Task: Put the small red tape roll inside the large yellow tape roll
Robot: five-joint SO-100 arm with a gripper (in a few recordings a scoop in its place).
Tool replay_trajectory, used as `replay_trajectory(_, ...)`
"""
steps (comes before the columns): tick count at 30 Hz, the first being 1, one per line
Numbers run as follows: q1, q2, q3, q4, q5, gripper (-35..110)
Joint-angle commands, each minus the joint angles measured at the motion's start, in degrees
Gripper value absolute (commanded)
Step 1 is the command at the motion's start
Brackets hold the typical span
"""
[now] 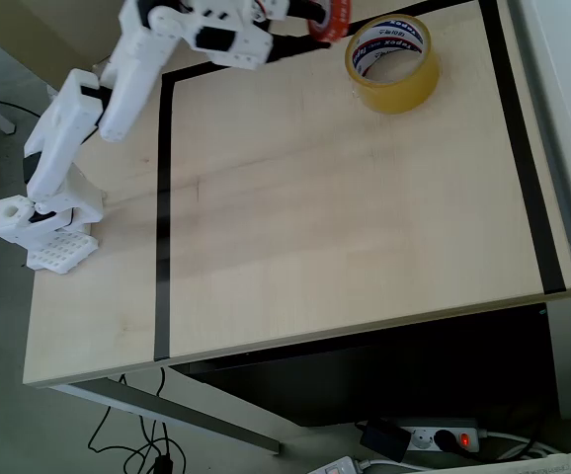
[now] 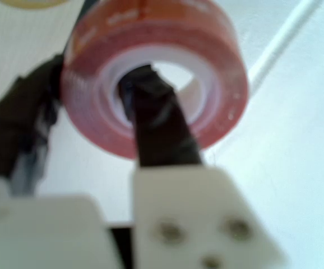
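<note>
Carrying step, judged from the lay of things: small red tape roll [image 1: 333,22] lifted off the table [image 1: 345,227] and held at the far edge of the overhead view, just left of the large yellow tape roll [image 1: 392,61]. Gripper [image 2: 92,112] clenched on the red ring, one dark finger [image 2: 159,120] threaded through the whitish core, the other pressing the outer wall from the left in the wrist view. Ring tilted in the grasp, its opening facing the wrist camera rather than lying flat.

Yellow roll resting flat on the far right part of the table, hole upward, printed core showing, inside the black tape border [image 1: 163,197]. A sliver of yellow [image 2: 33,3] at the top left edge of the wrist view.

Next move, as a guess: shift right until centred over the yellow hole, level the ring if possible, lower, then release. Clearance inside the core looks ample, yet the finger through the red core must come out cleanly or drag the ring along.

Count: one red roll, one yellow roll, one white arm [image 1: 118,89], one gripper.
</note>
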Motion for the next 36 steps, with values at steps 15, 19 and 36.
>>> replay_trajectory(15, -0.35, -7.12, -2.20, -5.89, -0.79, 17)
replay_trajectory(19, 0.00, -7.12, -2.64, -4.92, -0.79, 17)
replay_trajectory(36, 5.89, 15.56, 16.35, 25.58, -1.76, 0)
